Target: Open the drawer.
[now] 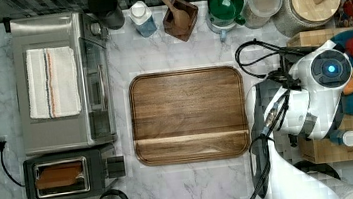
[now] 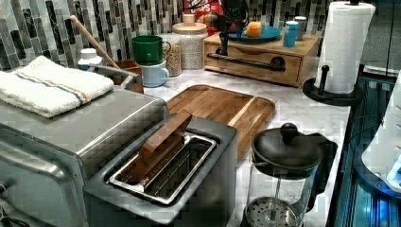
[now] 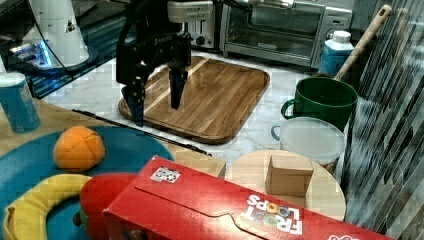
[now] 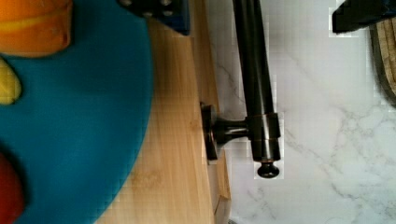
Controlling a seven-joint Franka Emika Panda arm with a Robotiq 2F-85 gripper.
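Gripper [image 3: 155,106] hangs wide open, holding nothing, over the drawer [image 2: 255,64], whose rigid black bar handle [image 4: 256,84] offers a firm mid-bar grasp.

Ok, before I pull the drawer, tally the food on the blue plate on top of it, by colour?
Orange: 1, the orange
Yellow: 1, the banana
Red: 1, a red fruit, its kind unclear
Total: 3, all on the blue plate
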